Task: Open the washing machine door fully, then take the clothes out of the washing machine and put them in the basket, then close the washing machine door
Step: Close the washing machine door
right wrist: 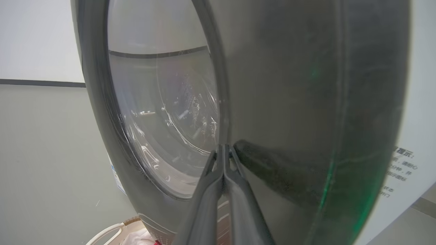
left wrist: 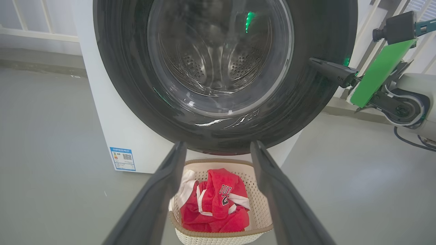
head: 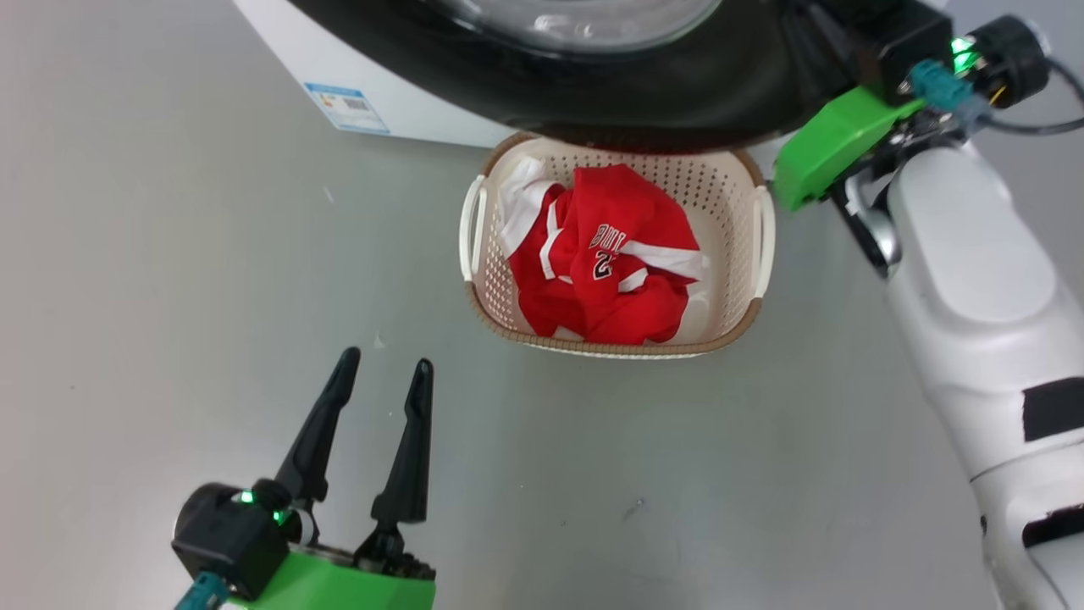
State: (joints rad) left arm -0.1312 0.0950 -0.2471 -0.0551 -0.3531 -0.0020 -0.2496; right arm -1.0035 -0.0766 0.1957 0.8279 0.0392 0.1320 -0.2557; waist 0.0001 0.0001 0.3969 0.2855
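The washing machine door (left wrist: 316, 34), with its black rim and clear glass bowl, lies against the front of the white washing machine (left wrist: 102, 119); the steel drum shows through the glass. My right gripper (right wrist: 223, 148) is shut with nothing between its fingers, and its tips press on the door's rim (left wrist: 315, 62) at the right side. The clothes (head: 610, 254), a red jersey with some white cloth, lie in the cream basket (head: 610, 349) on the floor just under the door (head: 660, 93). My left gripper (head: 385, 363) hangs open and empty, in front of the basket and to its left.
Bare grey floor (head: 169, 254) surrounds the basket. A blue label (head: 347, 108) sits low on the machine's front. My right forearm (head: 974, 296) reaches up the right side, with a dark cable (left wrist: 408, 141) behind it. A white railing (left wrist: 34, 32) stands beyond the machine's left.
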